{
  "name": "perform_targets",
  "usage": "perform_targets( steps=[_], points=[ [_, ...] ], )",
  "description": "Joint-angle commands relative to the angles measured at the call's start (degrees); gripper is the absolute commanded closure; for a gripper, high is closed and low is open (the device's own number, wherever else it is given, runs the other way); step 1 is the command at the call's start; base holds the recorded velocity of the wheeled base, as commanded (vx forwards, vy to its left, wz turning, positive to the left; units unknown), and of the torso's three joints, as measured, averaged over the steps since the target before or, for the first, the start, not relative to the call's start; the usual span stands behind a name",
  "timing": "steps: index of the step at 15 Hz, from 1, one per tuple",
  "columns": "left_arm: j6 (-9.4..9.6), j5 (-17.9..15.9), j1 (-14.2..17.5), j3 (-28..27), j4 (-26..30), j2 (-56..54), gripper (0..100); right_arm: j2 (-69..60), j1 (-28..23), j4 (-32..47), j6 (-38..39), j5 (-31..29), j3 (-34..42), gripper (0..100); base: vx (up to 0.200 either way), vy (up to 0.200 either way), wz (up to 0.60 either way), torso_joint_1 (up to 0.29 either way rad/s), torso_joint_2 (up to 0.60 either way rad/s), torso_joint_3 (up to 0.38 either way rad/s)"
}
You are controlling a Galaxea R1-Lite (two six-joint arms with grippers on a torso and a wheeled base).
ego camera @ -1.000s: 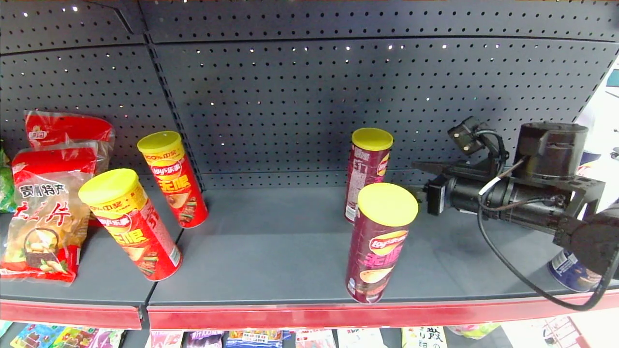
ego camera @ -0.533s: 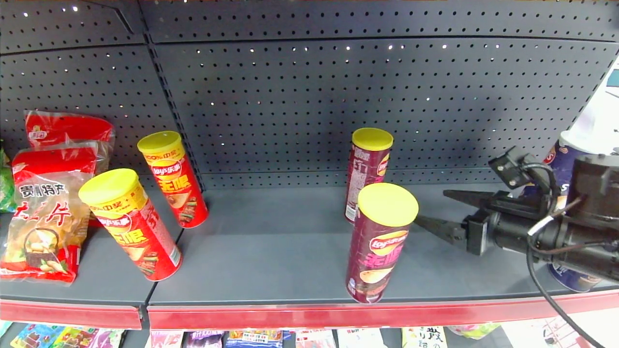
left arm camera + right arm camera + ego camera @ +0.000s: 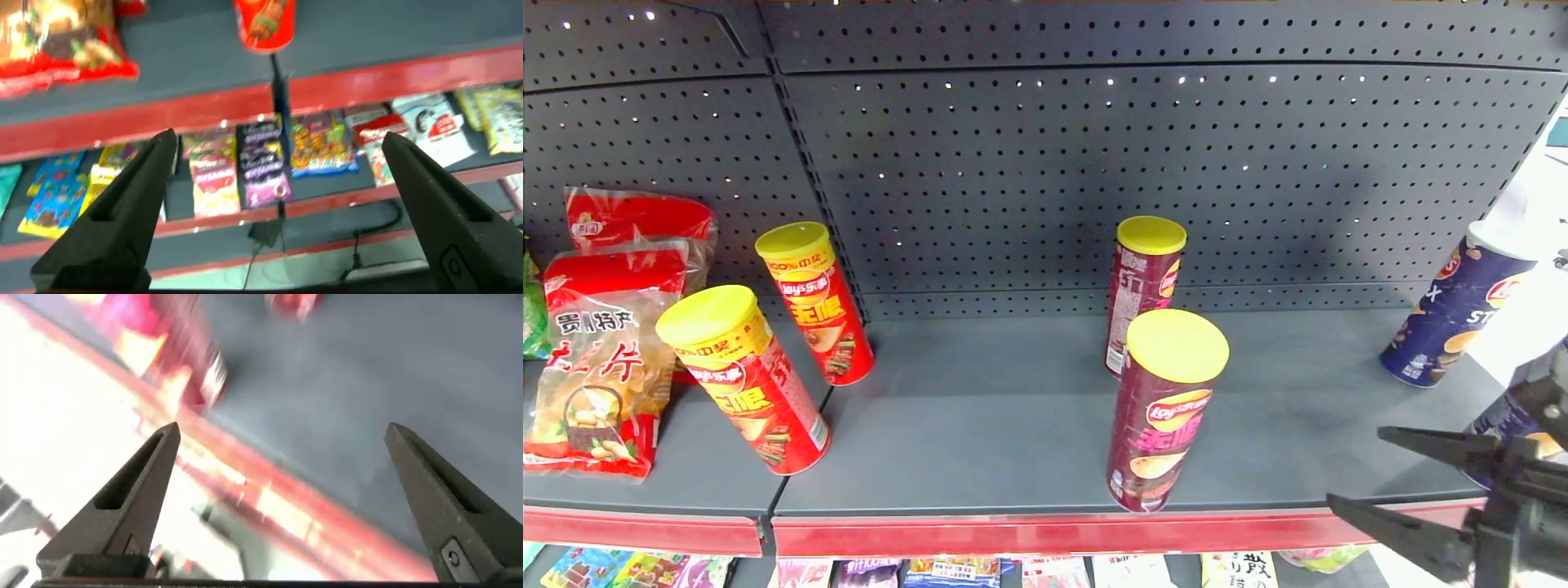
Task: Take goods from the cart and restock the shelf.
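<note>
Presently nothing in the right gripper [image 3: 1356, 465], spread wide at the shelf [image 3: 1013, 441] lip. Near on its left, upright, the purple can [image 3: 1164, 408]; beyond it the blue can [image 3: 1450, 314]. Could clip and topple the purple can off the lip if swung sideways. Likewise spread, the left gripper [image 3: 278, 137].

The right gripper [image 3: 1355, 464] runs off the picture's corner; a blue can [image 3: 1499, 420] just behind it is mostly hidden. Ahead of it, a reddish can [image 3: 167, 343] is blurred.
</note>
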Motion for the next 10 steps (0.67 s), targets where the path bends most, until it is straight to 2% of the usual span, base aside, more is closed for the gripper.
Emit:
perform_targets(
  steps=[1, 4, 6, 7, 8, 9, 10],
  points=[
    [0.15, -1.6, -0.1, -1.1, -2.8, 5.3, 0, -16.9, -0.1, 13.7, 0.1, -0.1, -2.0, 0, 0.000, 0.000, 0.00, 0.000, 0.00, 0.000],
    [0.94, -6.4, -0.1, -3.2, -11.7, 16.3, 0, -30.6, -1.2, 25.6, 0.3, -4.3, -2.2, 0, 0.000, 0.000, 0.00, 0.000, 0.00, 0.000],
    [2.44, -8.8, -0.1, -3.2, -14.6, 20.6, 0, -35.6, -3.8, 32.7, 1.9, -8.3, -4.1, 0, 0.000, 0.000, 0.00, 0.000, 0.00, 0.000],
    [3.32, -9.7, -0.1, -3.3, -15.5, 22.7, 0, -36.8, -5.8, 38.7, 3.2, -9.4, -7.3, 0, 0.000, 0.000, 0.00, 0.000, 0.00, 0.000],
    [3.40, -9.7, -0.1, -3.3, -15.6, 22.9, 0, -36.8, -6.0, 39.2, 3.3, -9.4, -7.5, 0, 0.000, 0.000, 0.00, 0.000, 0.00, 0.000],
    [4.90, -12.6, -0.2, -3.6, -16.9, 26.7, 0, -38.2, -11.5, 46.1, 6.2, -10.4, -11.1, 0, 0.000, 0.000, 0.00, 0.000, 0.00, 0.000],
    [5.87, -15.5, -0.6, -4.0, -17.7, 28.9, 0, -40.8, -15.1, 46.5, 6.2, -11.9, -9.7, 0, 0.000, 0.000, 0.00, 0.000, 0.00, 0.000]
  ],
)
